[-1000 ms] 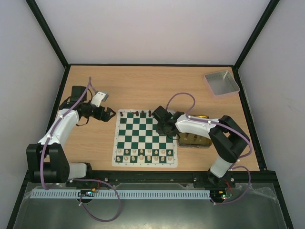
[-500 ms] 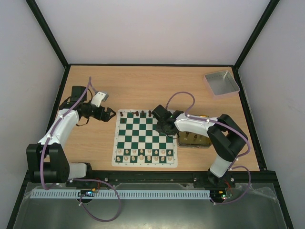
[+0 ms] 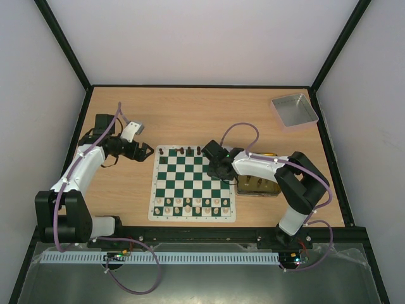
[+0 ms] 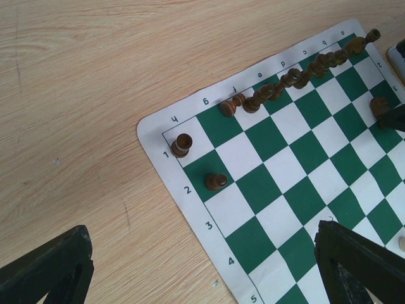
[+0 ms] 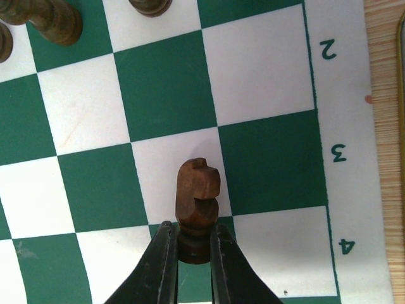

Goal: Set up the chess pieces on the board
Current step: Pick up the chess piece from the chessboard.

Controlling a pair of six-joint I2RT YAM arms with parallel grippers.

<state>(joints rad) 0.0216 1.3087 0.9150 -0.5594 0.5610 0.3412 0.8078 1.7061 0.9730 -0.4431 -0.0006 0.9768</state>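
Observation:
The board [image 3: 183, 180] of green and white squares lies mid-table. My right gripper [image 5: 193, 237] is shut on the base of a dark brown knight [image 5: 197, 196], which stands over the squares by the numbers 3 and 4 near the board's right edge [image 5: 266, 69]. Other dark chess pieces [image 4: 291, 77] line the far row, with a rook [image 4: 181, 144] and a pawn [image 4: 216, 182] at the far left corner. My left gripper [image 3: 147, 151] hovers open just off that corner, nothing between its fingers [image 4: 50, 266].
Pale cream pieces [image 3: 193, 204] fill the two near rows of the board. A gold tin [image 3: 258, 185] sits right of the board under the right arm. A grey tray [image 3: 294, 109] stands at the back right corner.
The right gripper's jaws have closed onto the knight. Both arms have hardly shifted.

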